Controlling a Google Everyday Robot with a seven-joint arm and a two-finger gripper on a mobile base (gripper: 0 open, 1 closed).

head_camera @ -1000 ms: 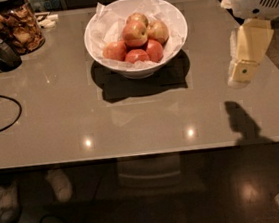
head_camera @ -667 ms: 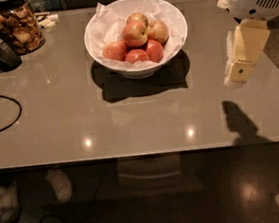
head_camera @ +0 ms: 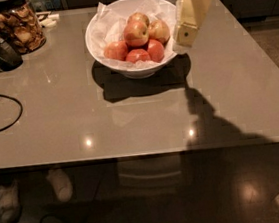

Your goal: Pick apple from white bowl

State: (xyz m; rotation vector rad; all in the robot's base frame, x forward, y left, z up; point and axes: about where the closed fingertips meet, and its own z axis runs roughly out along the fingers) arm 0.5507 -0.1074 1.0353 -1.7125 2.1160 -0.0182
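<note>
The white bowl (head_camera: 103, 46), wide and lined with crinkled white paper, stands on the grey table at the back centre. It holds several apples. The apple (head_camera: 136, 33), pinkish-red over yellow-green, sits on top of the pile, with similar ones beside and behind it. Deeper red apples (head_camera: 137, 56) lie at the front of the bowl. My cream-coloured gripper (head_camera: 184, 36) hangs down from the top right, its tip at the bowl's right rim, just right of the apples and not touching them.
A glass jar of brown snacks (head_camera: 19, 25) stands at the back left with a dark object (head_camera: 3, 52) beside it. A black cable (head_camera: 1, 111) loops on the table's left side. The table's front edge (head_camera: 144, 155) runs across the view, with shoes (head_camera: 59, 184) below it.
My gripper has moved left from the table's right side to the bowl's right rim. The bowl appears unchanged in the view.
</note>
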